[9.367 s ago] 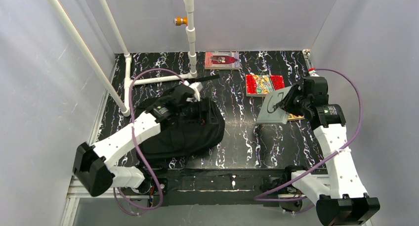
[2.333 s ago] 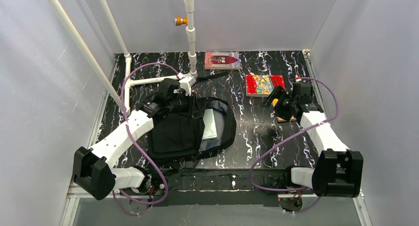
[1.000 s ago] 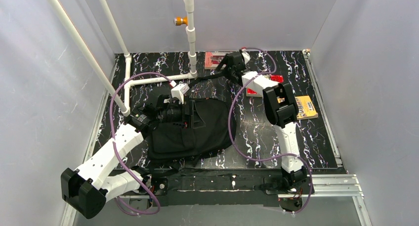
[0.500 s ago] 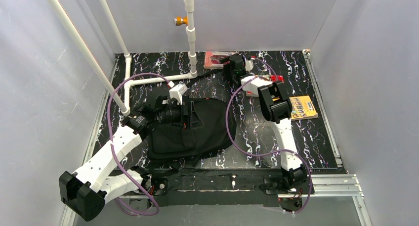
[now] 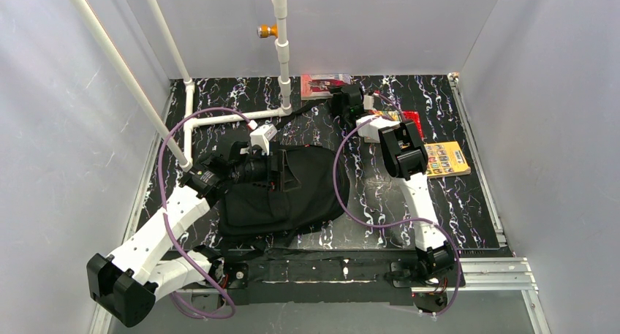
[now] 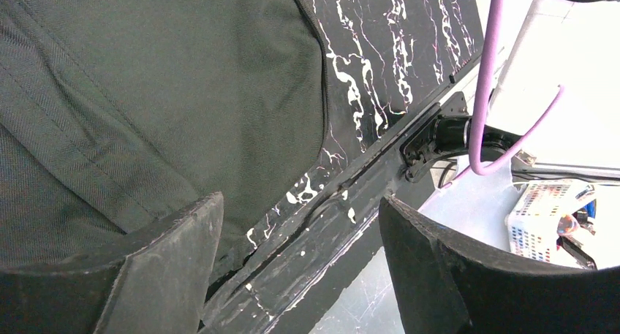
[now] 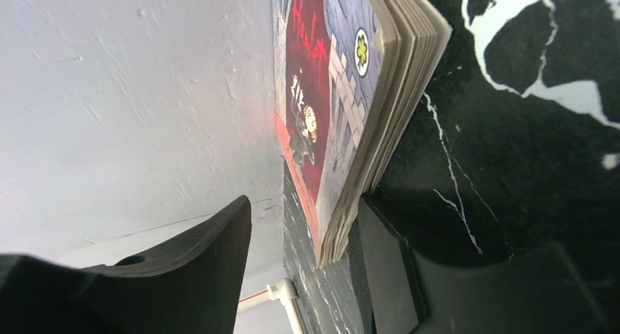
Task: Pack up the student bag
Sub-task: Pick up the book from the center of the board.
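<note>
**A:** Student bag (image 5: 292, 195) (flat, left-centre of the table (image 5: 460, 202)); left gripper (image 6: 300, 210) spread over its fabric, holding nothing.
**B:** Right gripper (image 7: 303, 210)?
**A:** Spread astride the red book (image 7: 329, 93). Pinched by its edge only, the book may fan open and slip.

Black student bag (image 5: 292, 195), white-veined black table (image 5: 468, 202)

The student bag (image 5: 303, 191), a large black soft backpack, lies flat on the table (image 5: 468, 202), left of centre.
</note>
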Robot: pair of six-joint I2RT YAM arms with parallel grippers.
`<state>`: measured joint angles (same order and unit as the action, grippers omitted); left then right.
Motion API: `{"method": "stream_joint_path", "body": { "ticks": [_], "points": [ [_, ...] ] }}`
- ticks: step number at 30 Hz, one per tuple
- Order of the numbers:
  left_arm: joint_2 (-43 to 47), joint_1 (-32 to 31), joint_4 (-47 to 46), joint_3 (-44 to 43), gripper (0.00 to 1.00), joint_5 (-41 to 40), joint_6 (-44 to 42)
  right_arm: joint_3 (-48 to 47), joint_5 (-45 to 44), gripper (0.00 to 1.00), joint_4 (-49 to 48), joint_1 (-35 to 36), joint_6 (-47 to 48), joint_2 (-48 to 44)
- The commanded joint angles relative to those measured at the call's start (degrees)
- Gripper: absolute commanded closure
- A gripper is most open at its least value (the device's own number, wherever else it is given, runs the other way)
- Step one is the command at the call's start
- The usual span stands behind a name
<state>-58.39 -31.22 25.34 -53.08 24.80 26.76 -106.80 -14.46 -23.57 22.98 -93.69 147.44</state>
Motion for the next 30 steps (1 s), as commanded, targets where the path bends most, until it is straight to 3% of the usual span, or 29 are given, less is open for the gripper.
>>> {"method": "stream_joint_path", "body": {
  "ticks": [1, 14, 23, 30],
  "points": [
    [0.84, 0.37, 1.64, -2.12, 0.23, -0.20, -1.36, -1.63, -3.83, 0.37, 5.66, -1.54, 2.34, 4.36],
    [-0.58, 0.37, 1.93, -2.84, 0.24, -0.02, -1.52, -8.55, -2.04, 0.66, 3.47, -2.53, 1.41, 9.36],
    [-1.03, 0.37, 1.69, -2.79, 0.24, 0.36, -1.05, 1.11, 1.79, 0.98, -8.58, -3.87, -0.09, 3.65],
    [-1.02, 0.33, 0.44, -1.87, 0.23, 1.30, 0.09, 11.89, 3.72, 0.99, -19.65, -5.70, 0.81, -4.34]
  ]
}}
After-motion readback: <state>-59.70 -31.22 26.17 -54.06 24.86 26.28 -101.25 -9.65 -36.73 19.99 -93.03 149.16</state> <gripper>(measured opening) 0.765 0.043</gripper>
